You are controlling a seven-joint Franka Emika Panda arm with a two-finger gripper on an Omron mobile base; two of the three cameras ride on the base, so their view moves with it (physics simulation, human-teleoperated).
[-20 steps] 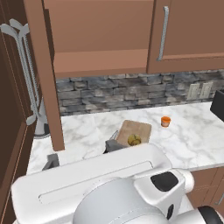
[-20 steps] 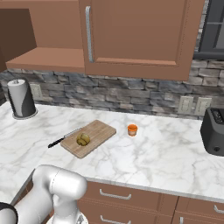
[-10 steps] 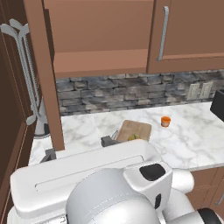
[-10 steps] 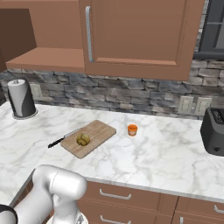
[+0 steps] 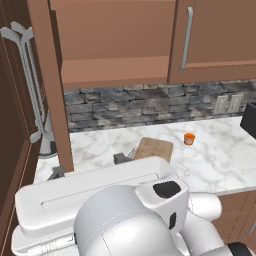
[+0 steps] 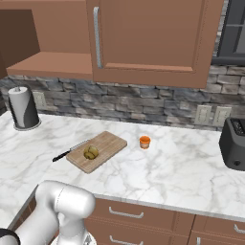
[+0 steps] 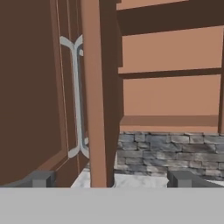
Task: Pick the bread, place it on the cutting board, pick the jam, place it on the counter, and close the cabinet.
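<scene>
While its two dark fingertips are standing far apart at the bottom of the hand view, the gripper is gaping at full width and gripping nothing. Between the tips, toward twelve o'clock, the edge of the swung-out cabinet door is rising upright, seen edge-on. At two o'clock from the gripper the open cabinet is showing its bare shelf and back panel, with the grey stone backsplash running beneath it. At ten o'clock the tall dark-brown cupboard is showing its curved silver handles.

In the left base view the fingertips are poking up above the white arm, near the lower end of the open door.

In the right base view the bread is sitting on the cutting board, which is lying flat on the white marble counter. The jam is standing upright on the counter at three o'clock from the board, just beside it and not touching. A black-handled knife is lying at nine o'clock along the board's edge. A paper towel roll is standing well apart at ten o'clock, and a dark toaster is sitting far out at three o'clock. Overhead, the cabinet's other door is hanging flat with its silver bar handle.
</scene>
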